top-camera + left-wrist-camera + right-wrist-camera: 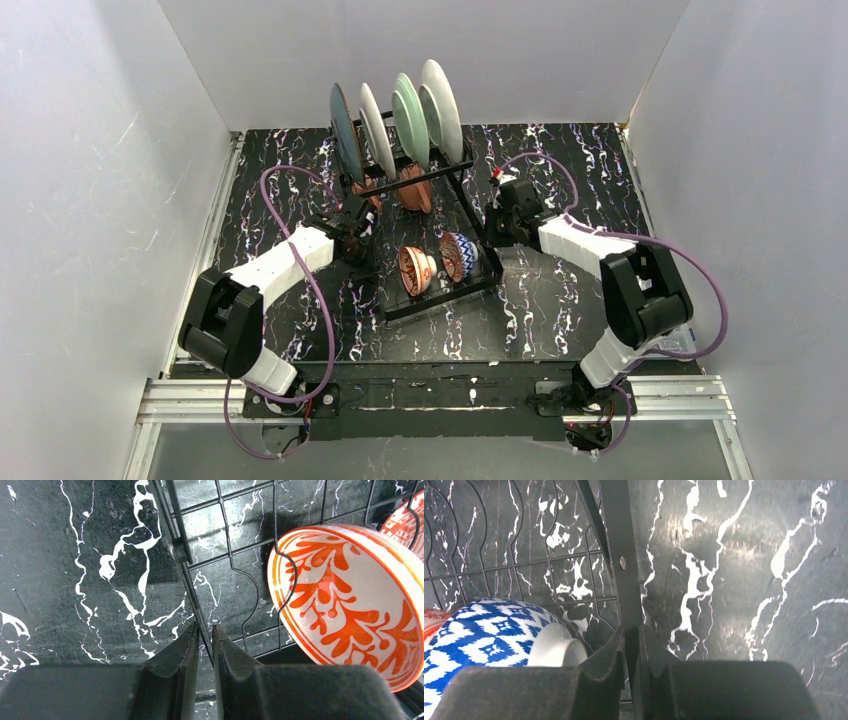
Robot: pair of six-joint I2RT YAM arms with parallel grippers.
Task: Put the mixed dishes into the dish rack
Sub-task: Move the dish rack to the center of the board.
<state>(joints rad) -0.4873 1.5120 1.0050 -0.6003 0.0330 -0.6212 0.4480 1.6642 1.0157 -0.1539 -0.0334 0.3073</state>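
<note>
Loading looks finished, so read this step as handling the dish rack (pixel 440 300) itself. Four plates (pixel 376 128) stand upright in the far slots: dark teal, white, pale green and another pale one. Two terracotta mugs (pixel 415 187) sit just below them. The red-patterned bowl (pixel 350 605) and the blue-patterned bowl (pixel 489 630) lie tilted on the near grid, side by side. You have no dish left out on the table.

Your left gripper (pixel 205 630) is at the rack's left edge, jaws drawn to a narrow slit with the edge wire running between them. It's probably pinching the wire, though that view doesn't clearly show the pads biting. Your right gripper (pixel 631 630) is at the right edge, jaws closed on the flat side bar just below its rivet.

If the next move is a shift or a squaring-up of the rack, you need both arms moving together at the same rate. The plates are tall and only leaning in their slots, so a jerk or twist could tip them, and the bowls could roll. Otherwise, release both sides and back straight out, clear of the wires.

The table (pixel 560 310) is glossy black marble-look with white veins, and its glare shows in the wrist views. Plain white walls (pixel 90 200) box it in on three sides. An aluminium rail (pixel 200 400) carries the arm bases, and purple cables (pixel 290 190) loop off each arm.
</note>
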